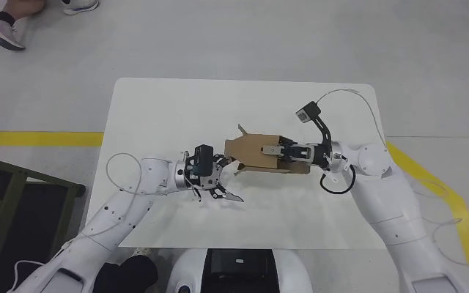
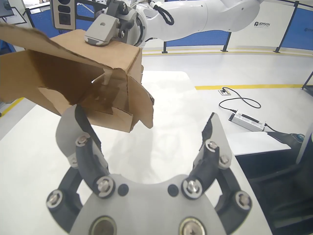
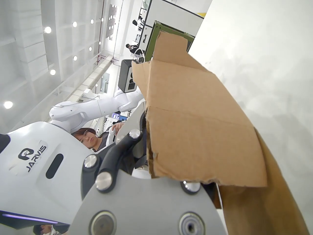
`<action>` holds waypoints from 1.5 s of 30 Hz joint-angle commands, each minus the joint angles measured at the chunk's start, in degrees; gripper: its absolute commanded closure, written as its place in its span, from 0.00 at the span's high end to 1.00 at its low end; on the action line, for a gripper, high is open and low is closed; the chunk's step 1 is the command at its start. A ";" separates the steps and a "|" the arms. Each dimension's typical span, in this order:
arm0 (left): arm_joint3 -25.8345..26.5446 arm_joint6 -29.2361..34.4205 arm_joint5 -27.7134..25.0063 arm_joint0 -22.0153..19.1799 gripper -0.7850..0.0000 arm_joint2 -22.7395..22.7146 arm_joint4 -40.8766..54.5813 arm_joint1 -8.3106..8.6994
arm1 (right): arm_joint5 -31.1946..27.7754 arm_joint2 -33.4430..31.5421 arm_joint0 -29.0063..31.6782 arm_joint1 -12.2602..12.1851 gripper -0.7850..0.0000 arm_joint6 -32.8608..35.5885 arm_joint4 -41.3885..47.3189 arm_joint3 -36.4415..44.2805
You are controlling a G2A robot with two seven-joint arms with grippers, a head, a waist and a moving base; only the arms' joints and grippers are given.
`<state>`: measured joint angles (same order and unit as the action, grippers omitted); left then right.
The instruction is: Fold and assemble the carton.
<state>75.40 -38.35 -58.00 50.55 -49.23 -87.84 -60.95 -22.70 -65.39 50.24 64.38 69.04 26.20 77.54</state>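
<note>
A white desk [image 1: 154, 110] stands by a yellow floor line [image 1: 51, 138]. A silver box [image 2: 247, 122] with a cord lies on the floor.

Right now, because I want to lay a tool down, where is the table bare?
Bare: the far strip of the table beyond the carton, its far-left corner, and the patch between carton and near edge. Crowded: the middle, where the open left pincer and the right pincer, shut on the carton, meet.

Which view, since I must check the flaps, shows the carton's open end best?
The left wrist view: it looks straight into the open end of the carton, flaps splayed. The top view shows the carton from above, its opening edge-on. The right wrist view shows an outer wall close up.
</note>
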 commanded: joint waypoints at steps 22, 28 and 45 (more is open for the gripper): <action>1.91 -2.60 0.00 -1.00 0.77 3.19 1.52 2.80 | -0.01 1.03 0.35 -0.27 0.00 4.44 0.99 1.99; 1.82 -3.26 0.00 -1.36 0.49 3.80 2.18 3.37 | 0.18 1.24 0.38 -0.31 0.00 4.65 1.38 1.98; -0.10 -5.57 0.00 -2.89 0.42 5.88 4.49 4.87 | -0.05 1.84 0.10 -0.42 0.00 5.65 1.68 1.77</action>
<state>75.40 -43.80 -58.00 47.78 -43.48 -83.40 -56.18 -22.75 -63.57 50.37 63.96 74.59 27.92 79.28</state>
